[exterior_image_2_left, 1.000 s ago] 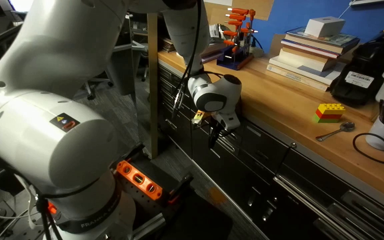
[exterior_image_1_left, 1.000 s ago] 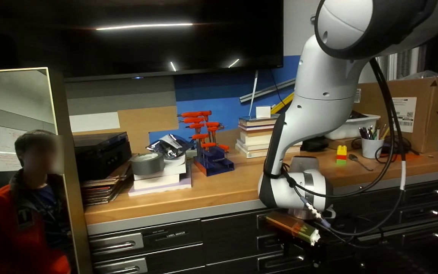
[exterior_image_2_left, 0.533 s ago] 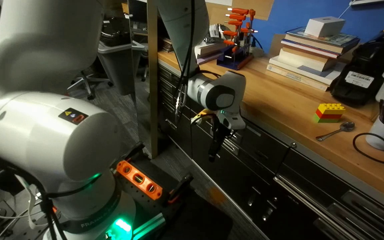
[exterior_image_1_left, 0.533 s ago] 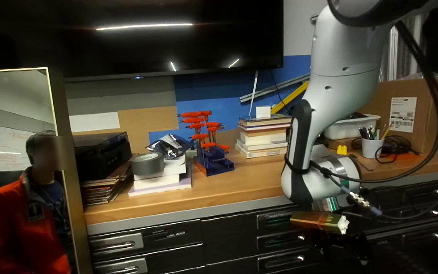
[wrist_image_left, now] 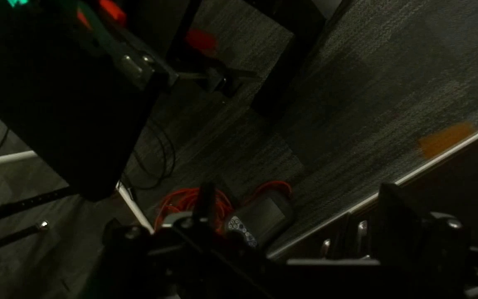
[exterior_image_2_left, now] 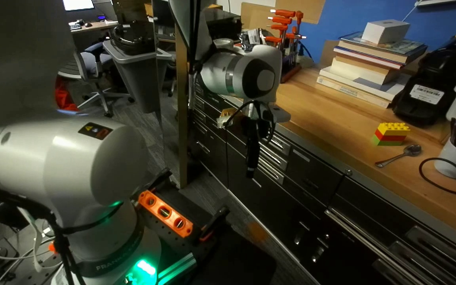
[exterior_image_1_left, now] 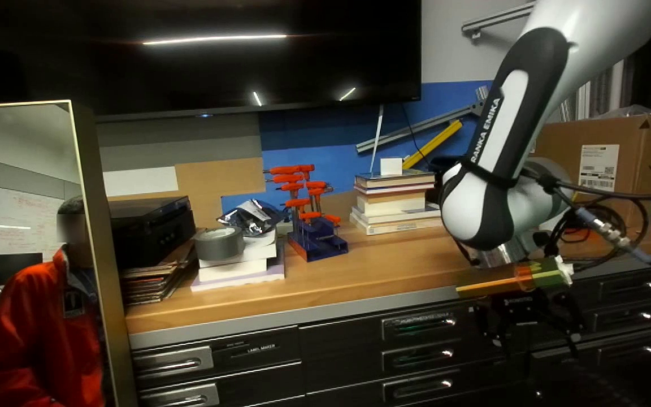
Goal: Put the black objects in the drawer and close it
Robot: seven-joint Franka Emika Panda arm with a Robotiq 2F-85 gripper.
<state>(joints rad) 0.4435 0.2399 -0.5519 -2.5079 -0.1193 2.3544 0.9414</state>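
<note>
My gripper [exterior_image_1_left: 536, 339] hangs in front of the cabinet, just below the counter edge, fingers pointing down. Its two black fingers are spread wide with nothing between them; the wrist view shows the same gap, with only floor and cabinet beyond the gripper [wrist_image_left: 299, 199]. Several dark drawers with metal handles fill the cabinet front, among them a drawer [exterior_image_1_left: 342, 339] left of the gripper. Those I can make out look closed, and which one the task means I cannot tell. A black case with a white label is in view on the counter, right of the stacked books.
Along the wooden counter [exterior_image_1_left: 370, 277] stand a red-handled tool rack [exterior_image_1_left: 317, 234], stacked books [exterior_image_1_left: 390, 206], a toy brick stack [exterior_image_2_left: 391, 134], a spoon [exterior_image_2_left: 400, 155] and a pen cup [exterior_image_2_left: 451, 158]. A keypad device [wrist_image_left: 259, 218] and red cable lie on the floor.
My arm has risen and swung right in an exterior view, bringing the gripper higher and turning it so both fingers show. A green light has come on at the base. The reflected person shifted right.
</note>
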